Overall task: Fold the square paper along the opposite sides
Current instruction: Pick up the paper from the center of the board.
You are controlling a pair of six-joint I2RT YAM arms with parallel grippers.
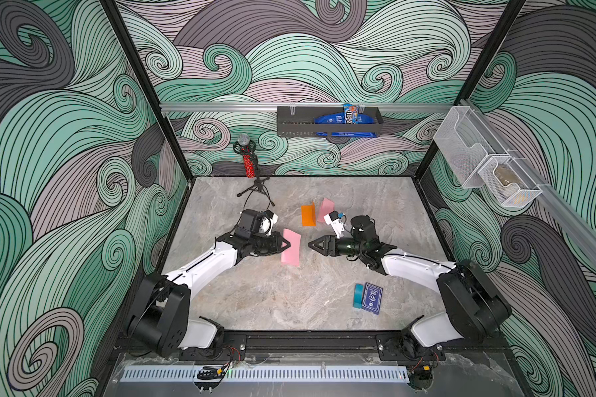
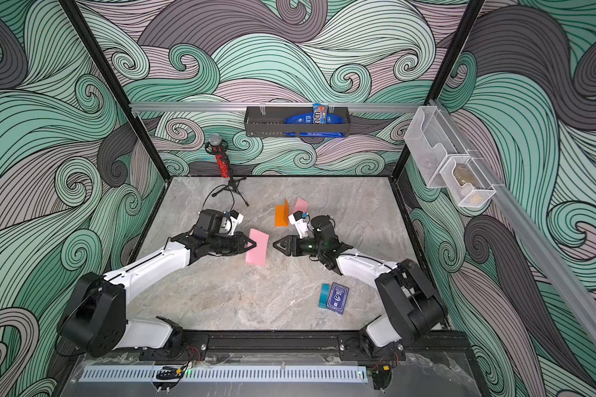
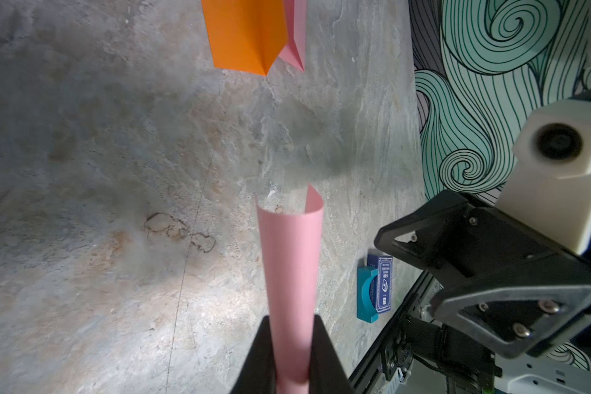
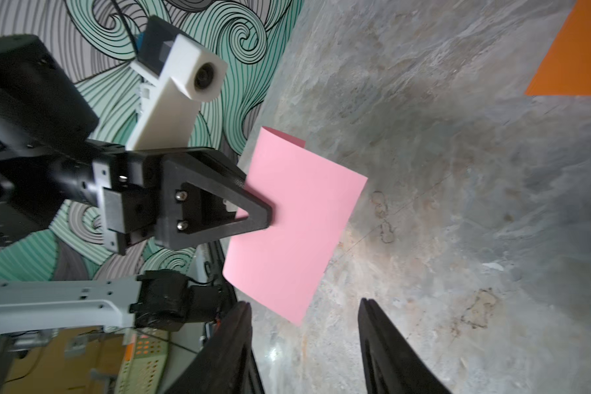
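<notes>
A pink square paper point(image 1: 290, 248) point(image 2: 257, 246) is bent over on itself and held above the marble table. My left gripper point(image 1: 287, 244) point(image 2: 253, 244) is shut on its edge; the left wrist view shows the paper point(image 3: 290, 273) pinched between the two black fingers point(image 3: 325, 354), curling at its far end. My right gripper point(image 1: 311, 244) point(image 2: 275, 244) faces it from the right, open and holding nothing. In the right wrist view the paper point(image 4: 294, 221) hangs just beyond the right gripper point(image 4: 304, 307), apart from its fingertips.
A folded orange paper point(image 1: 308, 215) and another folded pink paper point(image 1: 326, 209) stand behind the grippers. A blue card box with a teal block point(image 1: 369, 298) lies at the front right. A microphone on a tripod point(image 1: 250, 165) stands at the back left.
</notes>
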